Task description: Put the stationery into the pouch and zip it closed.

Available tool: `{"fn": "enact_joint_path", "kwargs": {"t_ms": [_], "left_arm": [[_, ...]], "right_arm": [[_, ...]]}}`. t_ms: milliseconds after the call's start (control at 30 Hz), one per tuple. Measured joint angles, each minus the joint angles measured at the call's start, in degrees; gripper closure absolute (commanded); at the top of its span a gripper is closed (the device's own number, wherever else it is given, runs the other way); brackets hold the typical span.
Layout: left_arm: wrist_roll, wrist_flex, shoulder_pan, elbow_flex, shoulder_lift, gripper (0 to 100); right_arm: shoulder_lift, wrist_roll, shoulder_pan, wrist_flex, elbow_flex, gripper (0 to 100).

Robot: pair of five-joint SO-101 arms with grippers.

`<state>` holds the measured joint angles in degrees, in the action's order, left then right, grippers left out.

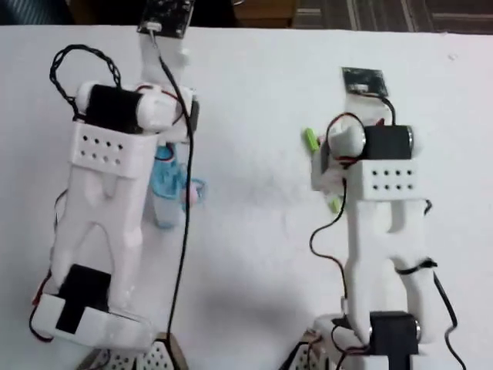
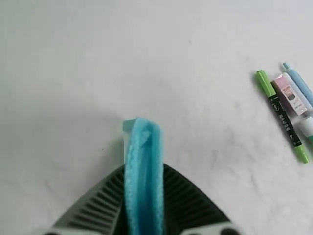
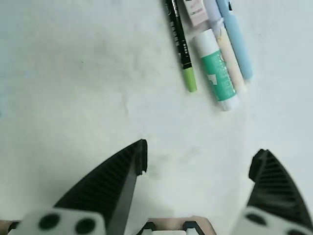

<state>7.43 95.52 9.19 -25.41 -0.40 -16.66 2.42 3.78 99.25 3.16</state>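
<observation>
A light blue pouch [image 2: 143,161] is pinched at its edge by my left gripper [image 2: 143,172], which is shut on it and holds it just above the white table; in the high view the pouch [image 1: 168,189] sticks out from under the left arm. The stationery lies in a tight bunch on the table: a black and green pen [image 3: 180,46], a green and white glue stick [image 3: 217,68], a light blue pen [image 3: 237,39] and a pink eraser [image 3: 193,10]. My right gripper [image 3: 200,164] hovers open a short way from the bunch, with nothing between its fingers.
The white table [image 1: 254,231] spreads between the two arms. Black cables hang along both arms, and the green pen's tip [image 1: 310,139] pokes out beside the right arm. Small circuit boards [image 1: 166,19] sit on the ends of the two arms.
</observation>
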Motion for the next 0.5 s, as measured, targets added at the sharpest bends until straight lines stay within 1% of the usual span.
{"fn": "enact_joint_path", "kwargs": {"t_ms": [133,200,267,333,433,500], "left_arm": [[2.9,-0.7,0.09,-0.26,0.7,98],[4.13,-0.79,-0.7,-0.26,0.79,98],[5.36,-0.97,-2.11,-0.26,0.79,98],[5.8,-1.05,-2.9,-0.26,0.79,98],[5.89,-1.05,-3.43,-0.26,0.79,98],[6.07,-1.05,-3.6,-0.26,0.79,98]], "right_arm": [[0.0,-2.73,-2.81,0.0,0.0,75.5],[0.0,-5.36,-3.08,0.35,0.0,76.5],[-1.23,-8.88,-3.43,0.79,0.79,74.7],[-4.66,-13.36,-3.43,0.79,2.55,70.4],[-12.57,-21.45,-4.75,0.79,7.91,64.9],[-19.6,-27.25,-5.01,0.79,13.45,63.9]]}}
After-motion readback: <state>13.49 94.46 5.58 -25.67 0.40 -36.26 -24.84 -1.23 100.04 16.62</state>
